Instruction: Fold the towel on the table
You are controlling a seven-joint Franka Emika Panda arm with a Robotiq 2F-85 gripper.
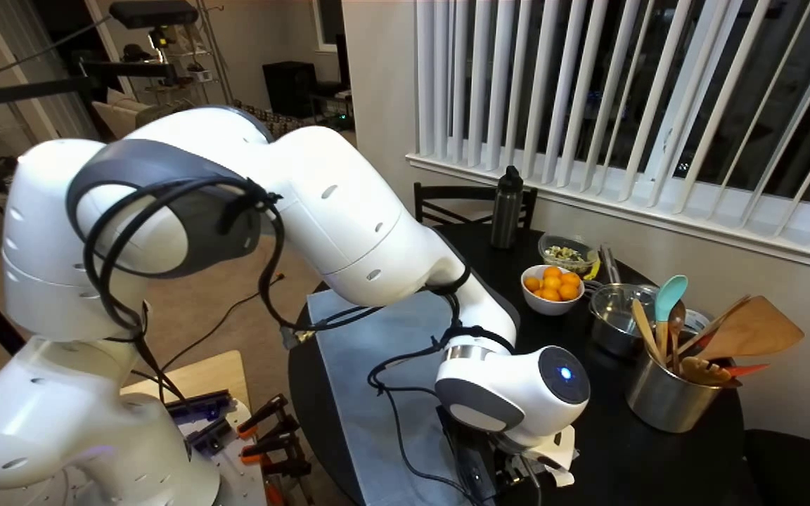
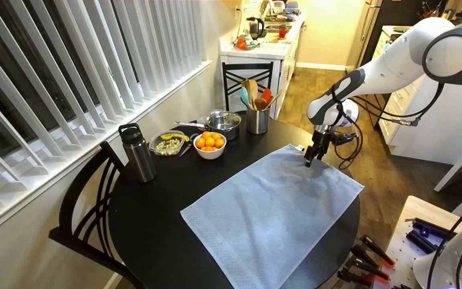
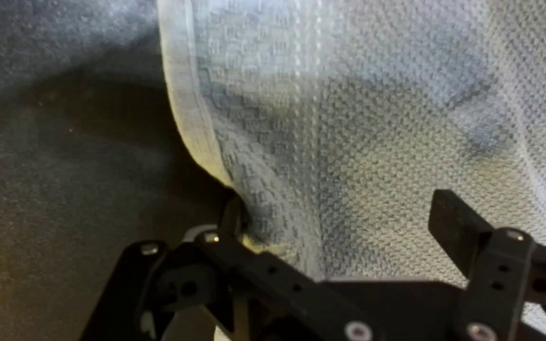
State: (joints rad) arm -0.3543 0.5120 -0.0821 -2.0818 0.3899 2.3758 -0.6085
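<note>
Well left of the fingers (image 2: 309,160) in an exterior view stand one black chair (image 2: 69,196) and one steel bottle (image 2: 138,154); then, by degrees nearer the fingers, come one clear container (image 2: 167,145), one white bowl (image 2: 211,155) heaped with oranges (image 2: 209,140), one pan (image 2: 229,130) and one metal canister (image 2: 258,121) of utensils (image 2: 253,90), with a second chair (image 2: 248,67) behind it. The one gripper (image 3: 337,213) has its two fingers spread wide: in the wrist view the left one stands right at the hem of the single towel (image 3: 396,118), where the cloth bows, and the right one is over the weave; whether that one touches it I cannot tell. The towel lies unfolded on the table (image 2: 155,224), under the fingers and reaching well away from them, pale grey-blue and faintly rumpled, with a patterned band inside its hem and a small white tag (image 2: 300,148) just beside the fingers. To their left, in the same exterior view, the side facing the bowl borders a broad stretch of the black table, which runs on to the bottle; to their right, a corner reaches the table's rim.
</note>
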